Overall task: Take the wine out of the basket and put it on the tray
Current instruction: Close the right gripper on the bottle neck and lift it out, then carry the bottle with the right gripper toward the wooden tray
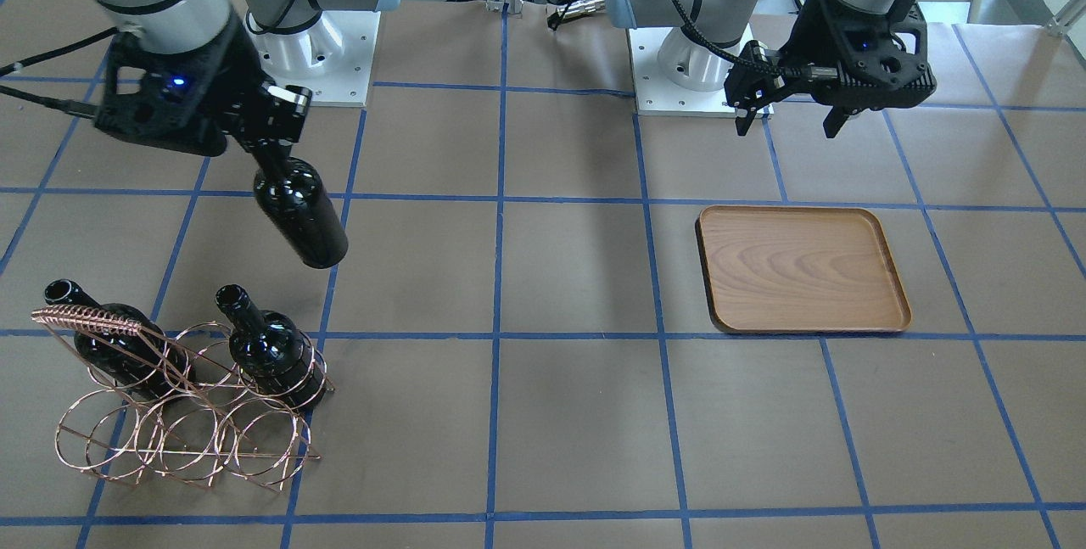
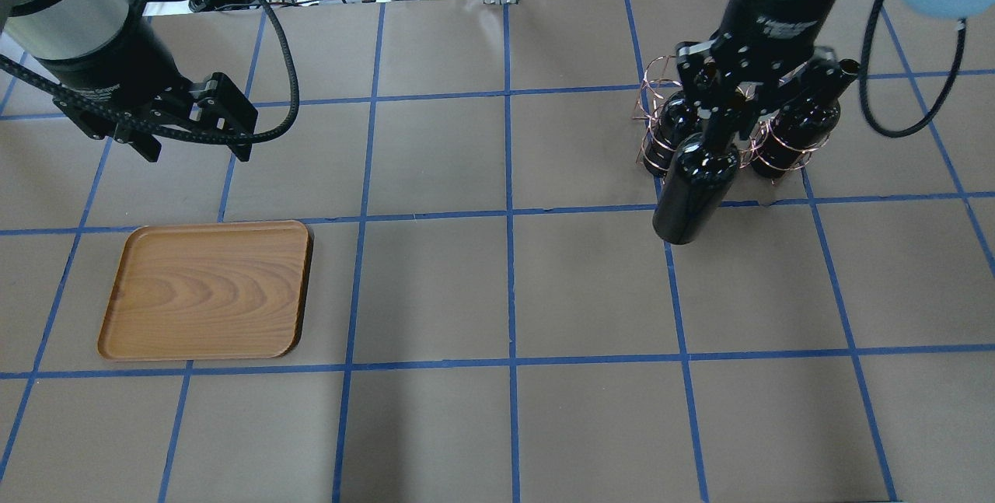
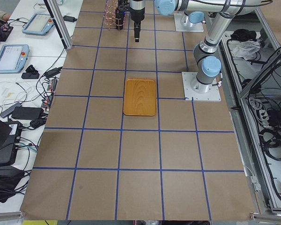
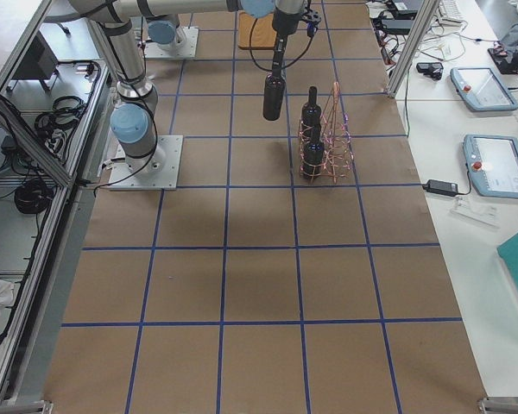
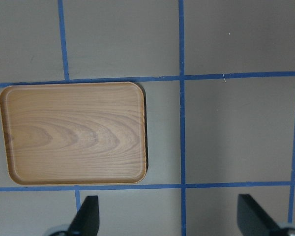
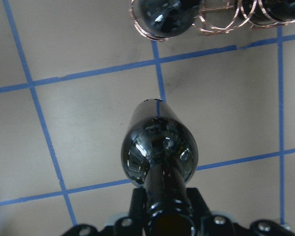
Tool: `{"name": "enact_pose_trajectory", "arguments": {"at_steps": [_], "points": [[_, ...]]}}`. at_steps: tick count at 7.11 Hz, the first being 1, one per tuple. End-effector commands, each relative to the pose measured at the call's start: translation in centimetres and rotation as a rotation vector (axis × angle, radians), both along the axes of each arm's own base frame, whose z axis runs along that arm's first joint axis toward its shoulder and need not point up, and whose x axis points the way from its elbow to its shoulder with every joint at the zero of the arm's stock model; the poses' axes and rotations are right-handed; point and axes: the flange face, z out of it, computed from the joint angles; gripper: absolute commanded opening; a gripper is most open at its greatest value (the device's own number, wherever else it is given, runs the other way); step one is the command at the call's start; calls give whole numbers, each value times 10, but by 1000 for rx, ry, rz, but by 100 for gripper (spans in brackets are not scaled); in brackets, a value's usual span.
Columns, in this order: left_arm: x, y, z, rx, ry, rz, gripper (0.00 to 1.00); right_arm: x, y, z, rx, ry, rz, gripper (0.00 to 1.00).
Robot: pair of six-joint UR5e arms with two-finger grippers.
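My right gripper [image 1: 270, 142] is shut on the neck of a glossy black wine bottle [image 1: 299, 214] and holds it hanging above the table, just clear of the copper wire basket [image 1: 85, 318]. From overhead the held bottle [image 2: 696, 192] hangs in front of the basket [image 2: 649, 147]. Two more black bottles [image 1: 119, 341] [image 1: 271, 354] stand in the basket's rings. The wooden tray [image 1: 802, 269] lies bare on the other side of the table. My left gripper [image 2: 194, 153] is open and empty, hovering behind the tray [image 2: 206, 289]. The left wrist view shows the tray [image 5: 73, 132] below.
Brown paper with blue tape grid lines covers the table. The two arm bases [image 1: 314, 40] [image 1: 687, 48] stand at the robot's edge. Side benches with tablets and cables [image 3: 11, 56] lie beyond the table's far edge.
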Motion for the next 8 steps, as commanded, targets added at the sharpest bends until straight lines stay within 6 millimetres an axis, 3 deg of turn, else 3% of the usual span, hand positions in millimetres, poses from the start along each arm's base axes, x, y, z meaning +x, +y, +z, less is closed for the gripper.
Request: {"name": "enact_pose_trajectory", "arguments": {"at_steps": [1,4,5,6,7,8], "points": [[4,1,0,8,1,5,100,105,6,-38,-85,-1,-85,0],[23,-1,0,8,8,30,100,251,-6,-63,-136,-35,-190,0],[25,-1,0,10,7,31,100,287,2,-78,-124,-33,-207,0],[26,-2,1,7,3,33,100,306,9,-91,-129,-38,-197,0],[31,-2,1,5,3,42,100,309,10,-93,-125,-42,-203,0],[49,-5,5,-1,2,44,100,311,12,-94,-113,-54,-207,0]]}}
